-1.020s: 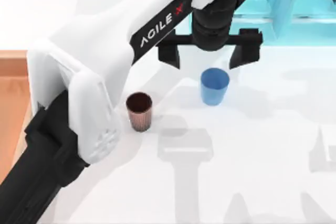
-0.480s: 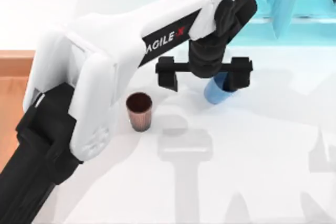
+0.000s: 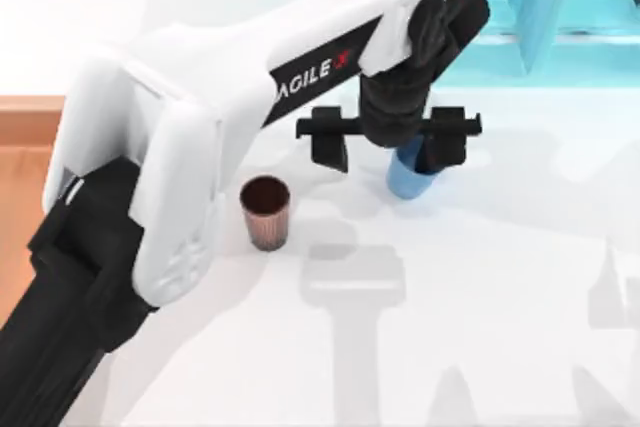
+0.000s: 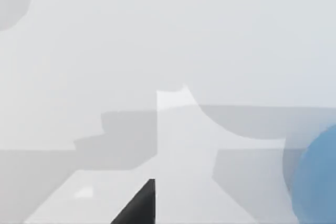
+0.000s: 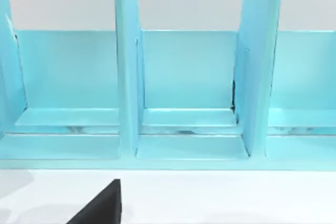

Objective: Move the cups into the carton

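Observation:
The blue cup [image 3: 408, 181] leans a little to the right on the white table, its top hidden under my left gripper [image 3: 387, 150]. That gripper is open wide, with the cup close to the inside of its right-hand finger [image 3: 445, 143]. In the left wrist view the blue cup [image 4: 315, 177] shows at the edge, beside one dark fingertip [image 4: 139, 205]. The ribbed reddish-brown cup [image 3: 266, 211] stands alone, to the lower left of the gripper. A strip of the carton [image 3: 20, 177] lies at the table's left edge. My right gripper [image 5: 168, 217] faces the shelf, one finger [image 5: 102, 205] well off centre.
A turquoise shelf frame [image 3: 560, 7] with upright dividers stands along the back right of the table, seen close in the right wrist view as the shelf frame [image 5: 184, 87]. My left arm [image 3: 200, 147] spans the table from lower left to the middle.
My left gripper has come forward and down over the blue cup, covering its top. In the last half second it barely shifted. The blue cup has tipped a little to the right; the reddish-brown cup has not moved.

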`<state>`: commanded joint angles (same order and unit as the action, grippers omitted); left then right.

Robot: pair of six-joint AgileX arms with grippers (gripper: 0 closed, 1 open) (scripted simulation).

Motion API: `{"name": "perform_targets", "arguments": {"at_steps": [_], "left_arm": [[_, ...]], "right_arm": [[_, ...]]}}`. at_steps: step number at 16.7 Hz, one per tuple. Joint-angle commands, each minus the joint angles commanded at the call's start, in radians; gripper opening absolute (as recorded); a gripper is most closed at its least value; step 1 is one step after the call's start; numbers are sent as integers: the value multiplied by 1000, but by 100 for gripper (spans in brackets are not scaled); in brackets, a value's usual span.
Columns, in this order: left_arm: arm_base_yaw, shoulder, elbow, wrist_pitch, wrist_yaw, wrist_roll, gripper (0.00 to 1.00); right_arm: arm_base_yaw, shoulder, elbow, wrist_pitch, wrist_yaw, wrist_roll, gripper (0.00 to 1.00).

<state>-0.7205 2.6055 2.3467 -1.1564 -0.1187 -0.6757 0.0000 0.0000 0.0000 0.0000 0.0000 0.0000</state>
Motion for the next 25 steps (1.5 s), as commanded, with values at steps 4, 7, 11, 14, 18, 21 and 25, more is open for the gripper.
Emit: {"name": "perform_targets", "arguments": {"at_steps": [4, 7, 11, 14, 18, 21, 25], "left_arm": [[0, 0, 0, 0, 0, 0, 32], [0, 0, 0, 0, 0, 0, 10], [0, 0, 0, 0, 0, 0, 0], [0, 0, 0, 0, 0, 0, 0], [-2, -4, -2, -2, 0, 3, 0], [34, -77, -48, -23, 7, 42, 0], [117, -253, -150, -79, 18, 120, 0]], "right_arm": [[0, 0, 0, 0, 0, 0, 100], [0, 0, 0, 0, 0, 0, 100], [0, 0, 0, 0, 0, 0, 100], [0, 0, 0, 0, 0, 0, 100], [0, 0, 0, 0, 0, 0, 100], [0, 0, 0, 0, 0, 0, 100], [0, 0, 0, 0, 0, 0, 100]]}}
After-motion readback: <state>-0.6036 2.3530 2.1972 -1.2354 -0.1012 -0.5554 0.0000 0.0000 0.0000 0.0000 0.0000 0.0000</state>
